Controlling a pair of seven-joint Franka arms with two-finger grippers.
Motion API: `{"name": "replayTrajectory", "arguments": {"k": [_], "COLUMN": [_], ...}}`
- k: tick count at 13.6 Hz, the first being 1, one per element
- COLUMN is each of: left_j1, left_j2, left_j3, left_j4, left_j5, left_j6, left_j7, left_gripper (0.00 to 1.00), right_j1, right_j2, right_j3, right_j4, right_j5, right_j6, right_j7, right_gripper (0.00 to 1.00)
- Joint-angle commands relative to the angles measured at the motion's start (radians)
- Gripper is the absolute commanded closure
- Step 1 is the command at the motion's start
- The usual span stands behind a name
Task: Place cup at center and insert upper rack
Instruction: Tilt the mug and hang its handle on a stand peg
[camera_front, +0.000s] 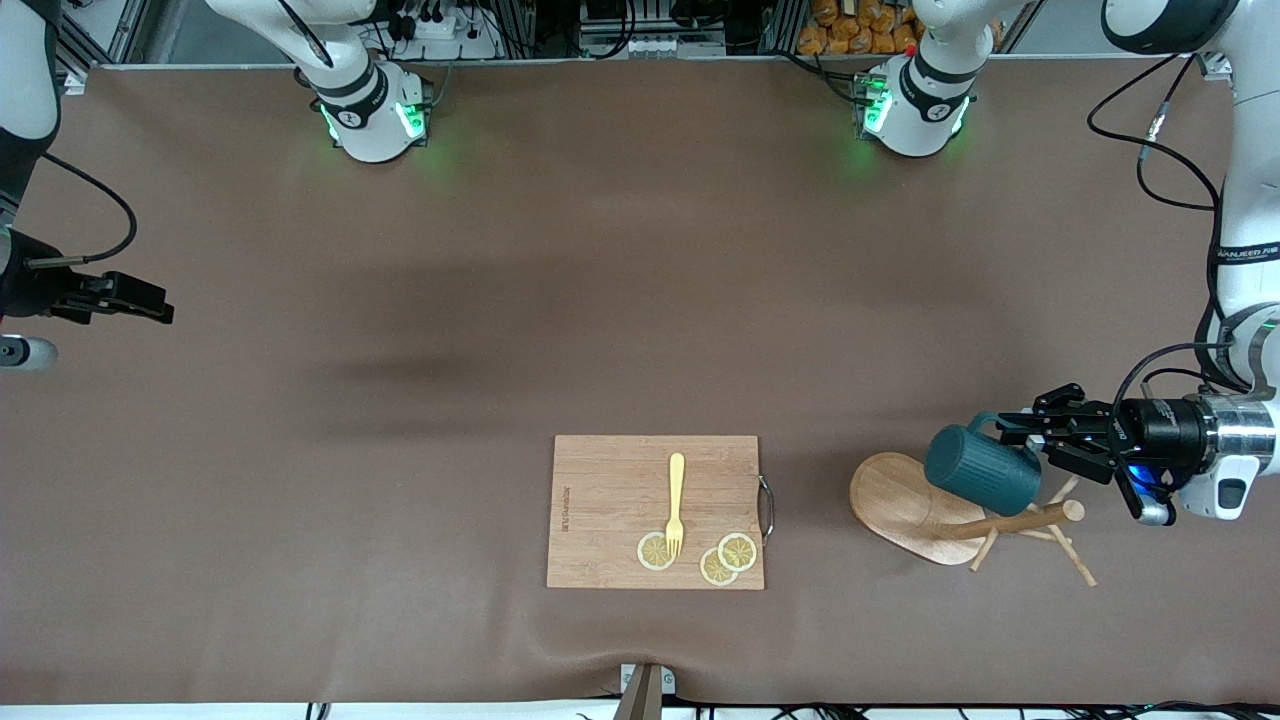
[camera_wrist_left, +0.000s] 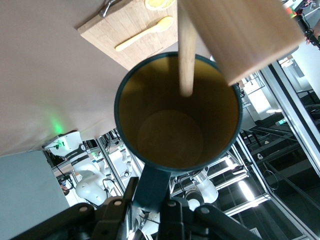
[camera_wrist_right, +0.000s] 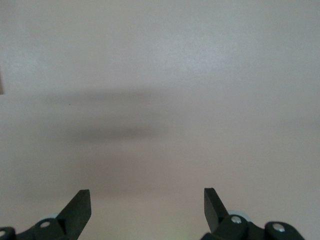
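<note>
The left gripper is clamped on the handle of the cup and holds it on its side in the air, over the upper rack at the left arm's end of the tabletop. In the left wrist view the cup's mouth opens toward the camera, and a thin peg of the rack reaches into the yellowish-tan inside. The rack itself stands upright on its base, its post and pegs up in the air.

The step in hand looks like sliding the cup onto the rack's peg to hang it. The next move likely calls for opening the left gripper to leave the cup hanging on the peg.

The cutting board, with a yellow fork and lemon slices on it, lies near the middle, close to the front camera. The right gripper waits with its fingers wide apart and empty, over bare tabletop at the right arm's end.
</note>
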Motion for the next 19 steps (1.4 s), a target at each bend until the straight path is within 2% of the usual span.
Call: {"name": "replayTrajectory", "arguments": {"k": [1,19], "left_j1": [0.006,0.049], "left_j2": [0.014,0.053], "left_j3": [0.001,0.018], "left_j4": [0.004,-0.002], "left_j5": [-0.012,-0.016], "left_j6": [-0.021,-0.053], "left_j7": [0.036,0.063], "left_gripper": [1.0,1.0], "right_j1": [0.003,0.004], "right_j2": [0.007,0.014], "right_j3": [0.0,0.0], "right_j4": [0.016,0.016], "right_j5": [0.002,0.002], "right_j6": [-0.003,-0.003], "right_j7": [0.006,0.006], "right_gripper": [0.0,0.0]}}
